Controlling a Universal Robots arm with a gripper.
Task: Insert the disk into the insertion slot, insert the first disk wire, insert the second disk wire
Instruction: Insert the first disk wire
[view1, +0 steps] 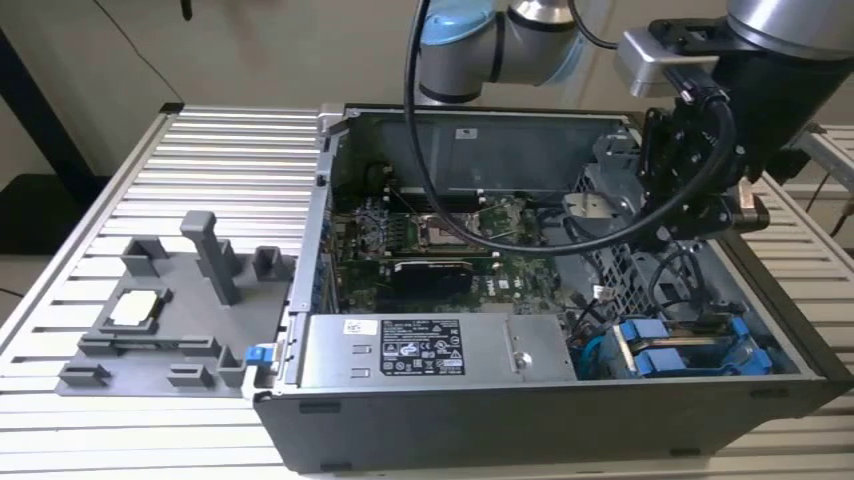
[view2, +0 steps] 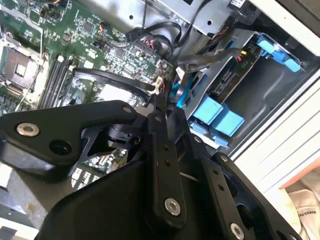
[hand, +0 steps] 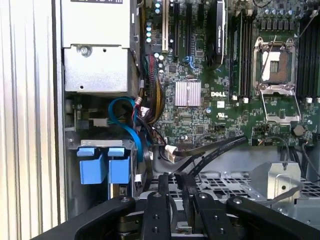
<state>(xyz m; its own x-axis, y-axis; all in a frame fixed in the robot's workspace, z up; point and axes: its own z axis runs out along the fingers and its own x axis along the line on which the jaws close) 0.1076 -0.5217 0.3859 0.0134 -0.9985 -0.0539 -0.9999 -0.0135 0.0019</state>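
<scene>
- Desk (view1: 200, 140) of ribbed metal carried one open computer case (view1: 534, 420). Toward the exterior view's left stood one grey fixture tray (view1: 160, 330) with one small pale-topped part (view1: 138, 308) on it.
- One robot arm (view1: 787, 80) reached down into the case at the exterior view's right. Its one gripper (hand: 175, 177) hung low over the perforated cage (hand: 225, 182), near the drive bay.
- The gripper was slightly open.
- Two black flat wires (hand: 215, 150) ran from just beside the gripper up toward the motherboard (hand: 200, 115). Whether they touched the gripper could not be told.
- One disk (view1: 687, 355) in its blue carrier lay inside the insertion slot (hand: 100, 144), in the case corner next to the one labelled power supply box (view1: 427, 350).
- Two blue tabs (hand: 92, 165) of the carrier stood side by side at the slot's mouth.
- One blue wire (hand: 125, 107) looped between the power supply box and the slot.
- One bare processor socket (hand: 275, 65) sat on the motherboard.
</scene>
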